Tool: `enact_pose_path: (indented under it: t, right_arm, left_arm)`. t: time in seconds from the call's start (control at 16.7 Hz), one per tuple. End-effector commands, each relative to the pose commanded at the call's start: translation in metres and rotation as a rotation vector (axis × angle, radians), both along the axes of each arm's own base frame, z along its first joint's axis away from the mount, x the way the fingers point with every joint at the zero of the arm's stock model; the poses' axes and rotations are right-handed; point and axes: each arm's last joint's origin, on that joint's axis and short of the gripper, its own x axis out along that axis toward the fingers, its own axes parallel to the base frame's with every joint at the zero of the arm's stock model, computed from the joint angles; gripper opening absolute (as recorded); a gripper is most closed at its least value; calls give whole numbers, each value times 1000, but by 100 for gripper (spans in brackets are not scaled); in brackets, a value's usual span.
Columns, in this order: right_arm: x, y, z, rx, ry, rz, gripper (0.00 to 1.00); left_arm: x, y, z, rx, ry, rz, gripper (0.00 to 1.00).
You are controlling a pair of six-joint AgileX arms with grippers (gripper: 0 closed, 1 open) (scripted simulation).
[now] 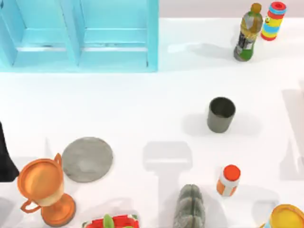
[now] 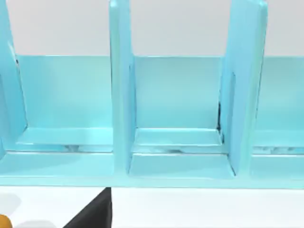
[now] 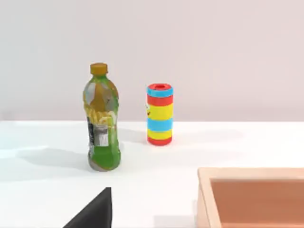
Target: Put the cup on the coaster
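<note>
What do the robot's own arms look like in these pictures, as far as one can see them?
Little shows. In the top view, a matte black part of the left arm stands at the table's left edge, plain, with no markings or cables visible. Each wrist view shows a plain black wedge-shaped piece at its lower edge, likely part of that arm's gripper. The fingers cannot be made out.

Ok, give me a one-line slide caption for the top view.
Grey cup stands upright at table right, apart from the stone coaster at lower left beside the orange trophy.
</note>
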Motion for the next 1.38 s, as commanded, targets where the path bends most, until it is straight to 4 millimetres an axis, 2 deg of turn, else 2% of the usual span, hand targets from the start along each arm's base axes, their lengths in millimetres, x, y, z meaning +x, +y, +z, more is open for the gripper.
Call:
enact_pose_path:
  t: [0.18,0.36,0.54,0.72,0.9,1.08,1.26,1.38]
  right_arm:
    - [0,0,0,0,0,0,100]
    - [0,0,0,0,0,0,100]
    - [0,0,0,0,0,0,100]
    - [0,0,0,0,0,0,100]
    - [0,0,0,0,0,0,100]
    - [0,0,0,0,0,0,100]
    - [0,0,0,0,0,0,100]
    - [0,0,0,0,0,0,100]
  left_arm:
    - [0,0,2,-8,5,-3,100]
    - [1,-3,20,-86,53,-27,100]
    - [7,-8,55,-238,154,-64,100]
    - [25,-17,101,-438,302,-91,100]
    - [60,-33,147,-662,490,-86,100]
    - [110,-63,183,-885,707,-29,100]
    - [166,-107,200,-1081,928,91,100]
    - [201,-144,198,-1188,1065,204,100]
